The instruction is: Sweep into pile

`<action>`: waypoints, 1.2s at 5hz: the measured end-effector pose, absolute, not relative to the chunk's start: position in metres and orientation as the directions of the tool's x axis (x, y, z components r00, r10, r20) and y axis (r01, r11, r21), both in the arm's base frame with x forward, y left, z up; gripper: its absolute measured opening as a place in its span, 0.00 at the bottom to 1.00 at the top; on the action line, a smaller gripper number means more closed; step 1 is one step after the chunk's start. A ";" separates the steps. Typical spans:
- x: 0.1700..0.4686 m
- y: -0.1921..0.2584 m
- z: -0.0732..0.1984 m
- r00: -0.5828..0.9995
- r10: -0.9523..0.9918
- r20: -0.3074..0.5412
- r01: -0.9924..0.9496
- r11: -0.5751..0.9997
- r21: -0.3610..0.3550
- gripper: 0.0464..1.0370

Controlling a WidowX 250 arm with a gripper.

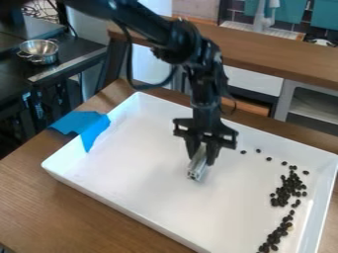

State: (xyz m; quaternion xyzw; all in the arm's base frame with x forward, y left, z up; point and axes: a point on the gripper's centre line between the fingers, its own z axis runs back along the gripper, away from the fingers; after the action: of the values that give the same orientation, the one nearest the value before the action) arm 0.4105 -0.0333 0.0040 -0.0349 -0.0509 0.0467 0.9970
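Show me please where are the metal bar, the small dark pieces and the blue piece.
Metal bar [197, 164]: camera view, on its long side.
Small dark pieces [288, 189]: camera view, middle of the thickest cluster.
Blue piece [91, 124]: camera view, on its middle part.

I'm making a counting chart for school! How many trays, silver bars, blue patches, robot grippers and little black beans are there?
Tray: 1
Silver bar: 1
Blue patch: 1
Robot gripper: 1
Black beans: too bunched to count
Total without beans: 4

Black arm [192, 52], looping black cable [129, 62]
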 end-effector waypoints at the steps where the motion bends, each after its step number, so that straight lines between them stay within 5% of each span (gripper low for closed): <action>1: 0.417 -0.045 -0.005 0.992 0.096 0.081 -0.091 0.994 -0.062 0.34; 6: 0.424 -0.113 -0.007 0.999 0.009 0.053 -0.004 0.995 -0.095 0.34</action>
State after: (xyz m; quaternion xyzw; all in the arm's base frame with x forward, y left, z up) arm 0.4240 -0.1131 -0.0066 -0.0476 -0.0266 0.0034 0.9985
